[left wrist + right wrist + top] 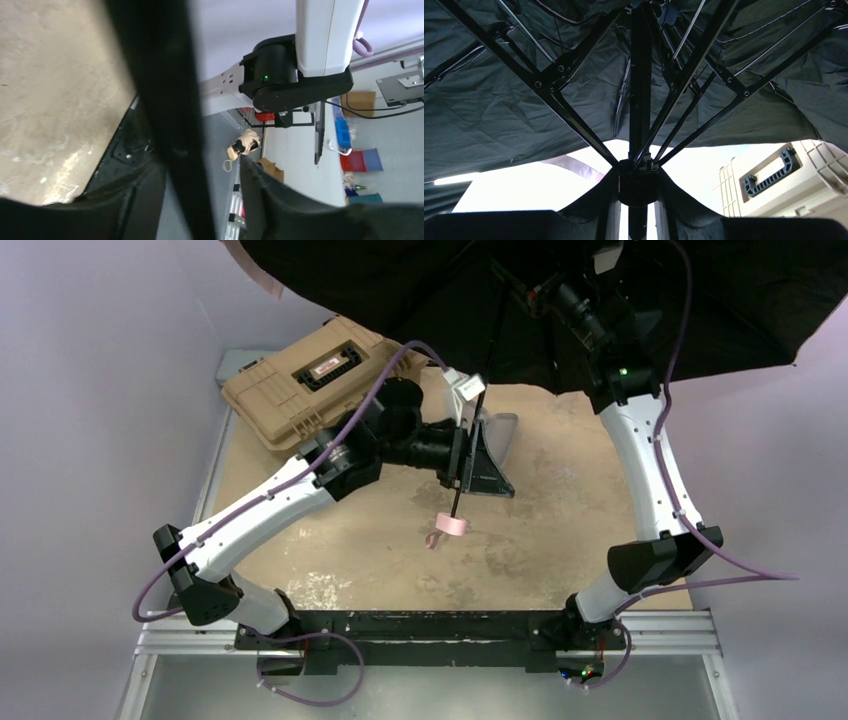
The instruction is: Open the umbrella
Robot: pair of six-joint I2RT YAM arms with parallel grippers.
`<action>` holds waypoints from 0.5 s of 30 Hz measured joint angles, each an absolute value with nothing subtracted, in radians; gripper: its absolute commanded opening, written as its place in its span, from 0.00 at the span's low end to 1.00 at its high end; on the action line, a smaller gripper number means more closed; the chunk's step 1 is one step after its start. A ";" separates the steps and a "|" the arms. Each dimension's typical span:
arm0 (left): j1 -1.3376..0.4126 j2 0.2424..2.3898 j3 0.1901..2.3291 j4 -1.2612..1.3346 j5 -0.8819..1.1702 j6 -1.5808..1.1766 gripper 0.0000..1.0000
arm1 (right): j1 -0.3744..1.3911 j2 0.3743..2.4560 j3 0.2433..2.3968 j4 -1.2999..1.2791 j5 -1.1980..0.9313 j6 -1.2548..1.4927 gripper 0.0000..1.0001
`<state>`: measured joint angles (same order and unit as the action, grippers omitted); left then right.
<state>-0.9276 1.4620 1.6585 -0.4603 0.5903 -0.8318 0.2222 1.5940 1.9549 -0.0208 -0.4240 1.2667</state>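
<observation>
The umbrella (380, 280) is the biggest thing here. Its black-lined canopy (499, 110) is spread wide over the far end of the table (560, 540), lifted clear so the ribs (559, 95) have room to fan out. Below its edge, at the far left corner, lies the tan toolbox (310, 375), apart from both arms.

The right gripper (638, 220) reaches up under the canopy. Its fingers are pressed in on either side of the runner (638, 182), where a push along the shaft would spread the ribs. The left gripper (200, 170) straddles the thin shaft (456, 502) lower down, probably to brace it against that push. A sliver of light shows beside the shaft, so I cannot tell whether those fingers actually pinch it.

The small pink handle (452, 526) hangs just past the left gripper, over mid-table. The opening looks nearly complete, but the runner's catch is not visible.
</observation>
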 measured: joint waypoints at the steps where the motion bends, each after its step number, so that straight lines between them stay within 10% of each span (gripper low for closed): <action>1: -0.942 1.462 1.647 -0.447 0.593 -0.842 0.13 | 0.222 1.591 1.942 -0.005 -0.414 1.269 0.00; 2: -0.960 1.462 1.630 -0.429 0.592 -0.863 0.00 | 0.222 1.587 1.930 0.005 -0.408 1.269 0.00; 7: -0.989 1.462 1.592 -0.402 0.574 -0.950 0.00 | 0.222 1.573 1.853 0.059 -0.385 1.276 0.01; 11: -0.997 1.465 1.614 -0.434 0.552 -1.013 0.00 | 0.219 1.562 1.791 0.085 -0.389 1.273 0.42; 15: -1.000 1.493 1.703 -0.458 0.508 -1.080 0.00 | 0.214 1.540 1.729 0.089 -0.432 1.255 0.48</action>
<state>-0.9997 1.4933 1.7027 -0.4580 0.5083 -1.0801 0.2142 1.5402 1.7290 0.0891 -0.4320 1.2549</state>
